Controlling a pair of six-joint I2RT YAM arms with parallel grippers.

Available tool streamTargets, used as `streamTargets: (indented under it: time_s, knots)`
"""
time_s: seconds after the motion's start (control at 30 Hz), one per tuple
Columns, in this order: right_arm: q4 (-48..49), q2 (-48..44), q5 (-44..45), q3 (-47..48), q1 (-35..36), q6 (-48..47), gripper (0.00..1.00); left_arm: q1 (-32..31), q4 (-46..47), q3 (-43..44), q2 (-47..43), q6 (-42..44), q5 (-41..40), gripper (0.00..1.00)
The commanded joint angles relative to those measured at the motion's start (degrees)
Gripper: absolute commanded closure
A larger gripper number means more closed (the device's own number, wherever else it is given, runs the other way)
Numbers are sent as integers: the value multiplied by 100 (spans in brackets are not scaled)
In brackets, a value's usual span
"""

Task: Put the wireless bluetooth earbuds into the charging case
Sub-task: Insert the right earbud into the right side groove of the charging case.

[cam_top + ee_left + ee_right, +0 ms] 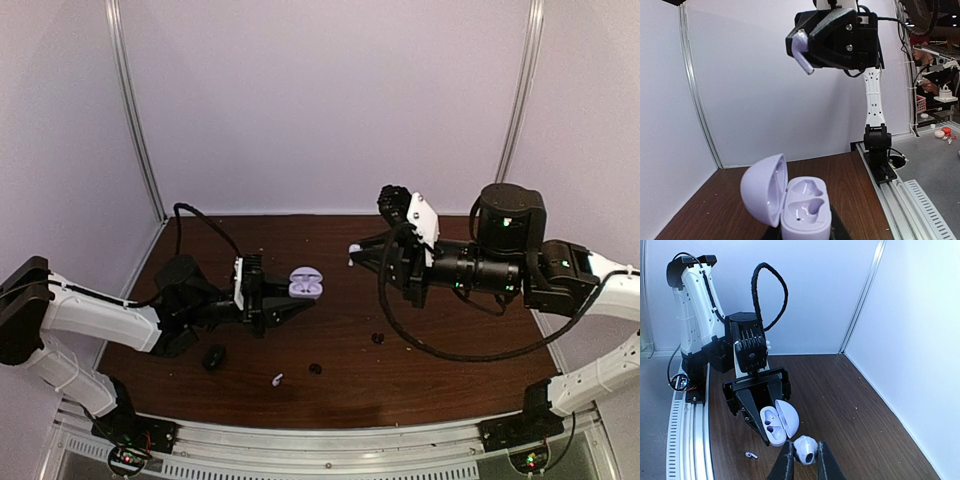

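A white earbud (805,450) is pinched between the fingers of the right hand (362,256). It is raised off the dark wooden worktop (450,370), just right of the open lavender charging case (305,285) and not touching it. The left hand (290,302) is clenched on the case's base, with the lid swung back. The left wrist view shows both moulded wells unfilled and the held bud's short stem jutting from the right hand above the case. A second white earbud (277,379) lies on the worktop near the front edge, and the right wrist view shows it too. Only the overhead view takes in a black earbud (316,368) just right of it, the other black earbud (378,338) farther right, and a larger black object (214,356) beside the left arm.
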Motion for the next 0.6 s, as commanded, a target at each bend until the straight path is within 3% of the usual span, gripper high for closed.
streamTargets:
  time_s: [0.0,0.3,0.4,0.57]
  knots:
    - [374,58,573,-103,321,-445,92,31,825,-88,-43,-36,338,97]
    - [560,36,847,-176,698,-766,92,22,-66,-80,-500,1239,238,98]
    - [671,97,935,-221,872,-901,92,22,-183,7,-472,1120,282,99]
    - [885,308,1222,-194,1152,-1113,93,22,371,78,-292,271,345,99]
